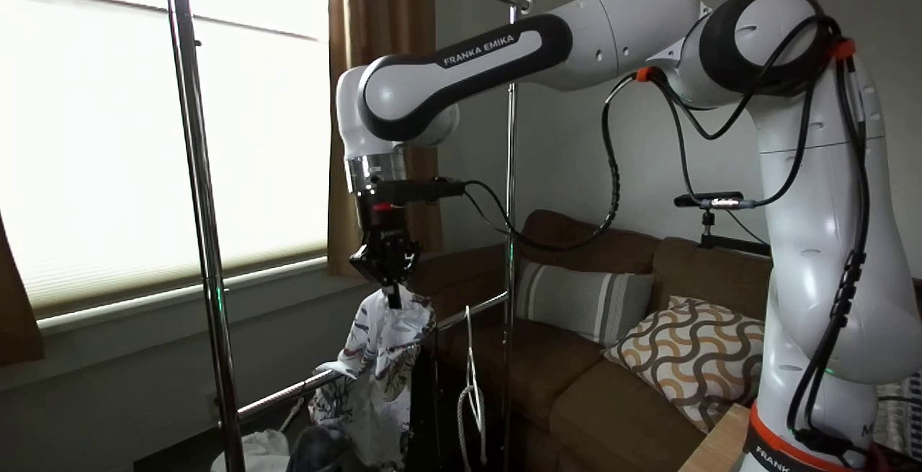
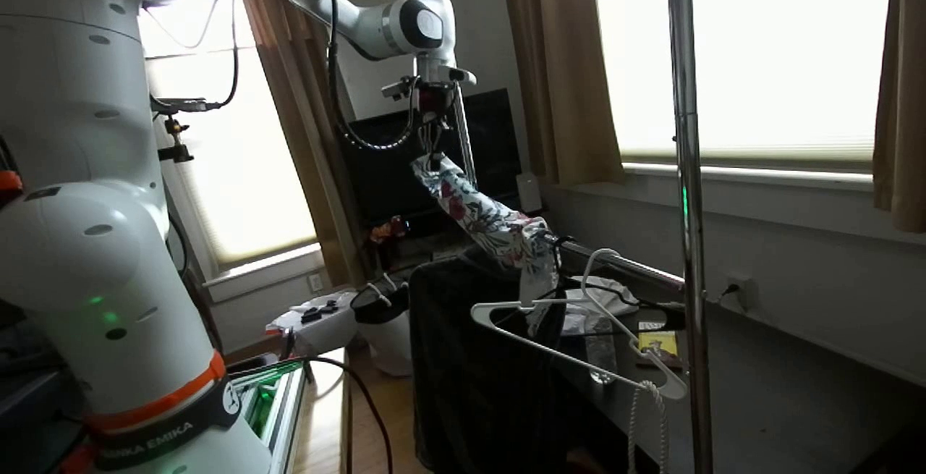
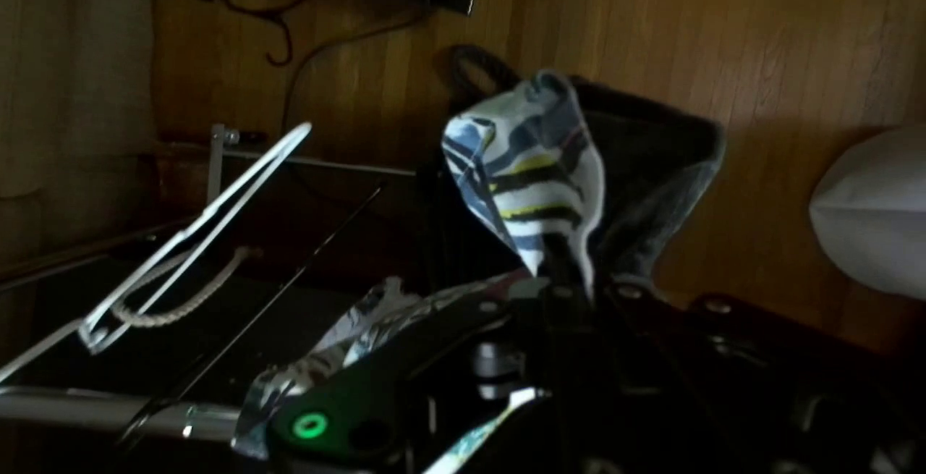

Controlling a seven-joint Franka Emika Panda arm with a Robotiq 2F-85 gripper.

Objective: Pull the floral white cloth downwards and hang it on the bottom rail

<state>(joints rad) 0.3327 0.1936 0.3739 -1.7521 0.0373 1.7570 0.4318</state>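
The gripper (image 1: 393,296), closed, pinches the cloth (image 1: 380,378) by one end; pulling too far could drag it off the rail (image 2: 629,265)

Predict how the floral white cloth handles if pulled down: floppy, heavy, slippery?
Probably floppy: the floral white cloth bunches below the gripper and droops over the bottom rail. Likely light, as its edge looks thin in the wrist view. May slide on the rail's smooth metal, though its folds could drag.
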